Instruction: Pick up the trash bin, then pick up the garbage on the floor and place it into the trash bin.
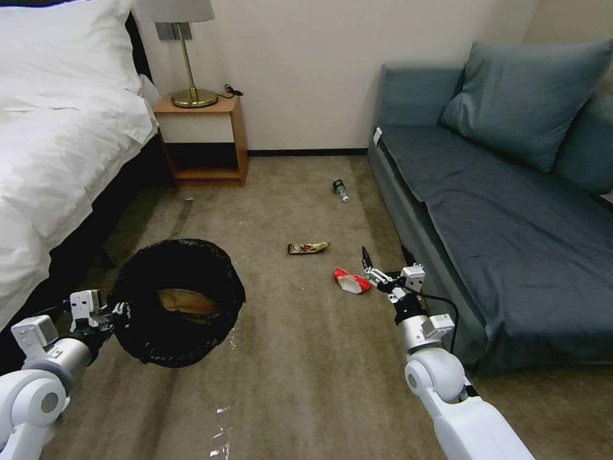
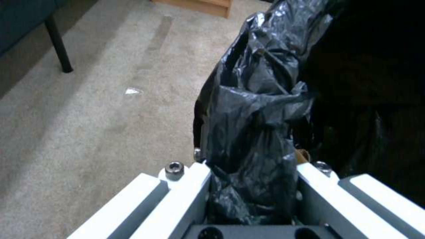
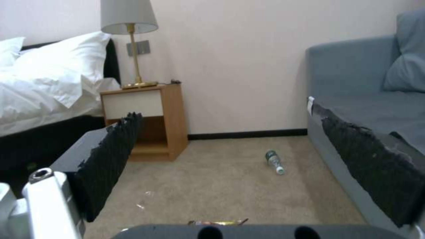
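My left gripper (image 1: 118, 313) holds the trash bin (image 1: 175, 300) above the carpet at the front left, shut on its black bag rim (image 2: 250, 186). A crumpled brown paper bag (image 1: 188, 301) lies inside the bin. My right gripper (image 1: 385, 257) stands open and well above the floor, just right of the red-and-white wrapper (image 1: 351, 281). Its black pads (image 3: 111, 156) are wide apart with nothing between them. The gold snack wrapper (image 1: 308, 247) (image 3: 217, 221) lies a little ahead on the carpet. The small bottle (image 1: 341, 190) (image 3: 274, 161) lies farther off, near the sofa's corner.
A bed (image 1: 57, 147) with white bedding runs along the left. A wooden nightstand (image 1: 203, 137) with a lamp (image 1: 185, 51) stands against the far wall. The grey-blue sofa (image 1: 504, 217) is close on the right of my right arm. Small white scraps (image 1: 222, 434) dot the carpet.
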